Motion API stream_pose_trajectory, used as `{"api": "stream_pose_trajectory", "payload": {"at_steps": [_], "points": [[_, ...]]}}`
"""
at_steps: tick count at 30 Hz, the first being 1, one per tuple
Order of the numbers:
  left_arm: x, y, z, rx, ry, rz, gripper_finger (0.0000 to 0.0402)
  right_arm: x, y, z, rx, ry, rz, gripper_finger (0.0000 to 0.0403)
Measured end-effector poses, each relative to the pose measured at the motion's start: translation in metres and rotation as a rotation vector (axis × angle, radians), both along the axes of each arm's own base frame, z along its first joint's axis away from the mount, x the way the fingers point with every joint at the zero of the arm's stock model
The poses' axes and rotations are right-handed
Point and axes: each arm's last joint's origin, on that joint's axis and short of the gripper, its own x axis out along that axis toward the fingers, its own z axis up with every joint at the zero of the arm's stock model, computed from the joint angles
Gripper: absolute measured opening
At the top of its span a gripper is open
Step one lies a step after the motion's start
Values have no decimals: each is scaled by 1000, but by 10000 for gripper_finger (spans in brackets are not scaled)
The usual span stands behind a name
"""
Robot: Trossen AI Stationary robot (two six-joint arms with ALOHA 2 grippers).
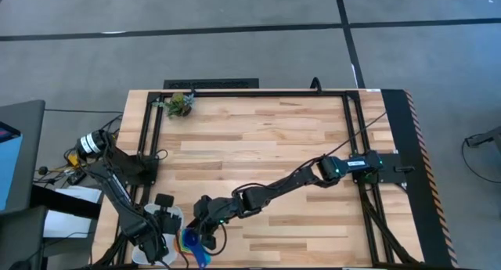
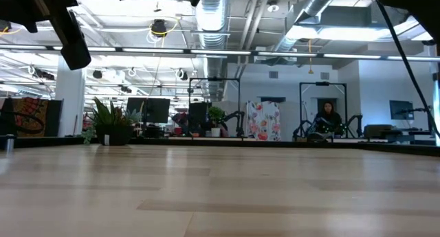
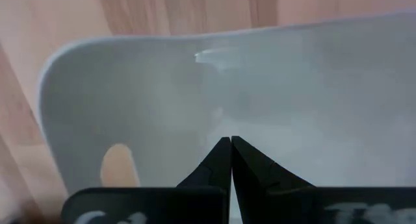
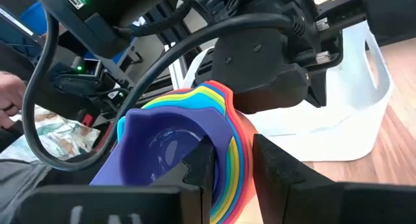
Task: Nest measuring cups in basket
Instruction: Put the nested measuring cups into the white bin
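Observation:
The measuring cups [image 4: 188, 126] are nested in one stack, dark blue innermost, with red, orange, yellow, green and light blue rims fanned around it. They also show in the high view [image 1: 192, 248], at the table's near edge. My right gripper [image 4: 231, 162] [image 1: 206, 235] is shut on the stack, right beside the white basket [image 4: 351, 120] [image 1: 175, 217]. My left gripper [image 3: 231, 141] [image 1: 163, 232] is shut and points down into the basket, over its floor [image 3: 279, 87]. My right gripper has one finger [image 4: 201, 169] inside the innermost dark blue cup and the other [image 4: 279, 169] outside the stack, with the stacked walls [image 4: 235, 143] pinched between them. The stack is tilted, its mouth turned sideways. My left gripper's shut tips stand over the basket floor; whether they touch it I cannot tell.
A small green plant-like clump [image 1: 182, 104] sits at the table's far left corner. A black frame [image 1: 250, 92] runs round the tabletop. My left arm's wrist [image 4: 273, 62] hangs above the white basket, beside the stack. Bare wood [image 1: 266, 145] fills the middle and right of the table.

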Motion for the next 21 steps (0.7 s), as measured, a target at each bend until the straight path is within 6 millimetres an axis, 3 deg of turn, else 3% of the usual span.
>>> {"api": "stream_pose_trajectory", "payload": {"at_steps": [8,21], "points": [[-7,8,7,36,29,58,0,2,-4,1,0,-9,-24,102],[-48,32,54,-40,20,268,0,2,-7,3,0,1,-31,102]]}}
